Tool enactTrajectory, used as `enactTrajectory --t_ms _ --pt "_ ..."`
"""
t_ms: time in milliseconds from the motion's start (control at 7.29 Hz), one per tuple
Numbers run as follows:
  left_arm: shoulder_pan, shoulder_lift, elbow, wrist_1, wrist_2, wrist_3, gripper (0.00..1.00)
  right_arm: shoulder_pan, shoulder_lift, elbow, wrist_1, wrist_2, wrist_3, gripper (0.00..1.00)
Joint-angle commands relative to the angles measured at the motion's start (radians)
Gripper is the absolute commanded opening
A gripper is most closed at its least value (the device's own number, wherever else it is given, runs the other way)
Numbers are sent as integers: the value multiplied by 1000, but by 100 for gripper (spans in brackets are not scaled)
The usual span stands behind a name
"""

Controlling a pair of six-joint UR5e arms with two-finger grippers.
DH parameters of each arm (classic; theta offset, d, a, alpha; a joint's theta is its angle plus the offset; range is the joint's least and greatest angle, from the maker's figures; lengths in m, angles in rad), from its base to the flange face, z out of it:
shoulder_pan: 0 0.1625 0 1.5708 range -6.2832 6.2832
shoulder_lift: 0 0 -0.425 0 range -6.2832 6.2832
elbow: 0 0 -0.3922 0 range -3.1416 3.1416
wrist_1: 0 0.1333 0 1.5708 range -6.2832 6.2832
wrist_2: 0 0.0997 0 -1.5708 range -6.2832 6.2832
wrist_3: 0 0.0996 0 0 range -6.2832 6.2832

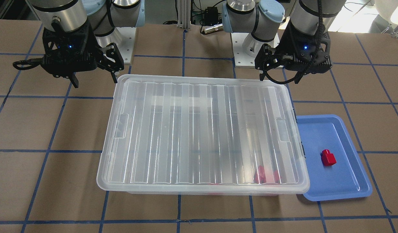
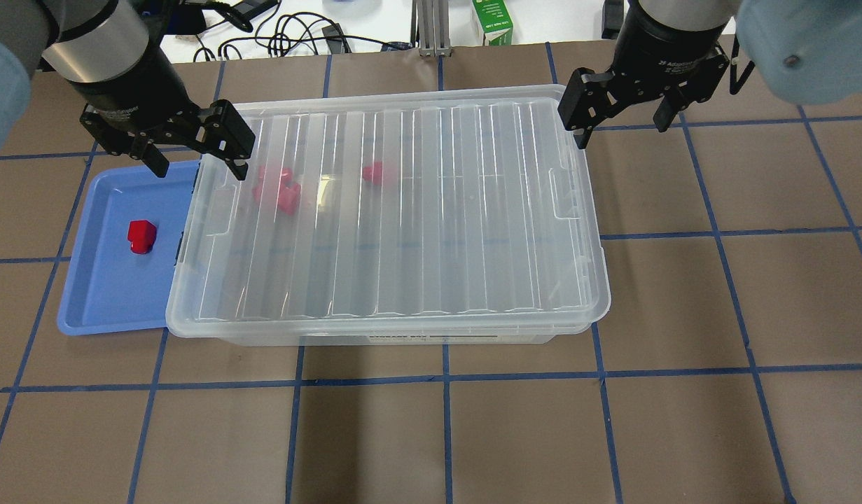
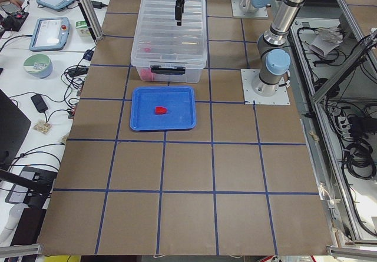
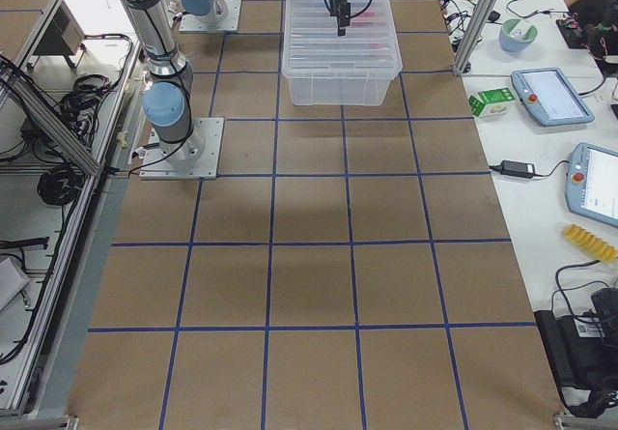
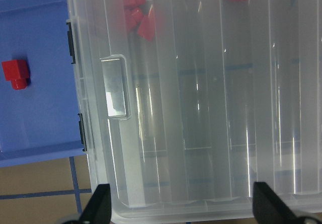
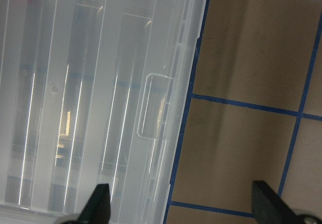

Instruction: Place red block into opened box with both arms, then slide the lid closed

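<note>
Front view: red block lies on blue tray, at 3 o'clock of lid. Overhead: left claw and right claw both spread, empty. Block probably light, rigid, slick; pinch flat cube faces.

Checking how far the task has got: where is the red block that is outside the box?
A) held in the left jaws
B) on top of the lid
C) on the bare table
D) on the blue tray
D: the red block lies on the blue tray, beside the box.
</note>
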Motion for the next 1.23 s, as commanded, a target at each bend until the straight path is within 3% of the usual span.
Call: enactTrajectory --t_ms 0,685,1097 --pt "1 -14 9 0 1 0 100 -3 1 2 1 -1 -2 100" --pt "2 -19 12 -5 17 2 100 -7 7 46 -16 -2 15 100" --pt "-2 -20 8 -3 18 0 100 -16 106 247 -340 -2 29 100"
